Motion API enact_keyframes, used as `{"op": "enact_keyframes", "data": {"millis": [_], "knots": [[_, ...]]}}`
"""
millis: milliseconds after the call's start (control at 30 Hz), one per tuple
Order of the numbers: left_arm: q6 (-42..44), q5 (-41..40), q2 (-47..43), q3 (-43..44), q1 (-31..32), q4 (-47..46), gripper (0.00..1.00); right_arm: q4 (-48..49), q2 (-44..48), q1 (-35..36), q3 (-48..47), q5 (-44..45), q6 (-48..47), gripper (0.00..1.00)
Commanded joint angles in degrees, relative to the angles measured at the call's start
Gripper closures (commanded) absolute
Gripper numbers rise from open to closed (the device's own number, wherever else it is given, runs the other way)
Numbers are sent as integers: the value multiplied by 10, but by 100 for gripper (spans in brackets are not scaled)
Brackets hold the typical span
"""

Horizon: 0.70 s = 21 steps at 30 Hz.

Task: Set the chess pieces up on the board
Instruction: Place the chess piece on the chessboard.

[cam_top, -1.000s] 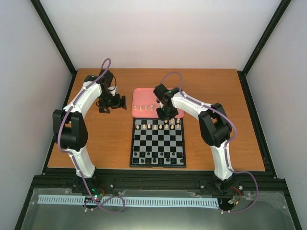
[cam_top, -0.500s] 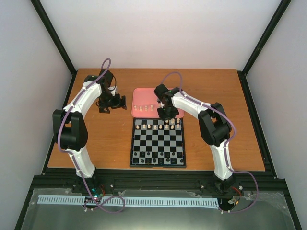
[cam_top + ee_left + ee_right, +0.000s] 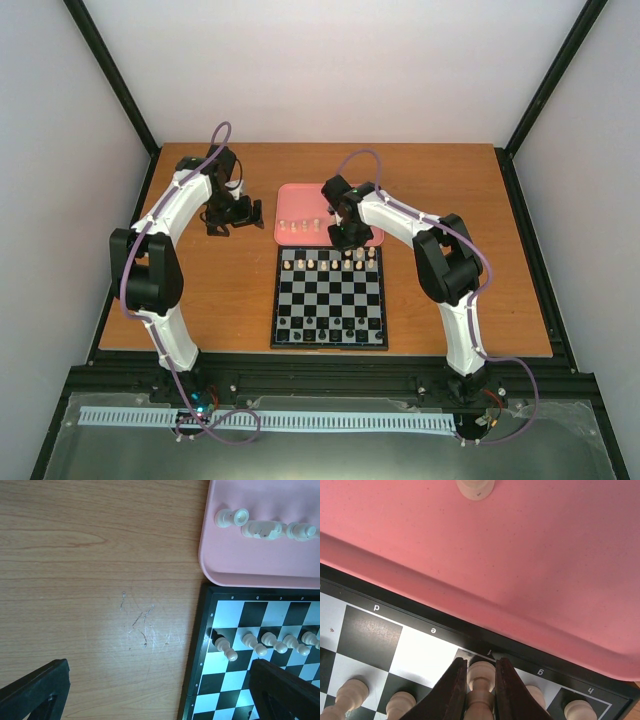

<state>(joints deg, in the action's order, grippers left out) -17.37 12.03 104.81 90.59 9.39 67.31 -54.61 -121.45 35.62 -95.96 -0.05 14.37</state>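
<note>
My right gripper (image 3: 347,238) is over the far edge of the board (image 3: 330,300) and is shut on a cream chess piece (image 3: 481,679). It holds the piece upright over the dark f square in the last row (image 3: 470,656). Cream pawns (image 3: 330,263) stand in the row in front. Black pieces (image 3: 325,335) line the near side. Four cream pieces (image 3: 300,224) lie in the pink tray (image 3: 292,192); some also show in the left wrist view (image 3: 265,528). My left gripper (image 3: 230,215) is open and empty over the bare table, left of the tray.
The pink tray (image 3: 530,555) lies right against the board's far border, with one cream piece (image 3: 475,487) close to the right gripper. In the left wrist view the board's corner (image 3: 197,630) and the tray's corner (image 3: 207,565) are on the right.
The right gripper has stayed at the board's far edge with the piece in it. The left arm has barely moved.
</note>
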Motion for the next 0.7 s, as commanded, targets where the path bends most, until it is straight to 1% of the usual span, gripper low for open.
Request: {"op": "enact_keyframes", "data": {"millis": [0, 100, 233, 367, 667], "knots": [[-4, 4, -8, 5, 1, -3, 0, 0, -1, -1, 7, -14, 1, 90], [-4, 5, -9, 5, 1, -3, 0, 2, 5, 0, 11, -17, 3, 90], [-4, 4, -11, 5, 1, -4, 0, 2, 7, 1, 13, -17, 4, 86], [-3, 4, -14, 3, 1, -4, 0, 1, 8, 1, 12, -9, 4, 85], [-4, 4, -17, 0, 1, -4, 0, 4, 18, 2, 13, -9, 2, 74]]}}
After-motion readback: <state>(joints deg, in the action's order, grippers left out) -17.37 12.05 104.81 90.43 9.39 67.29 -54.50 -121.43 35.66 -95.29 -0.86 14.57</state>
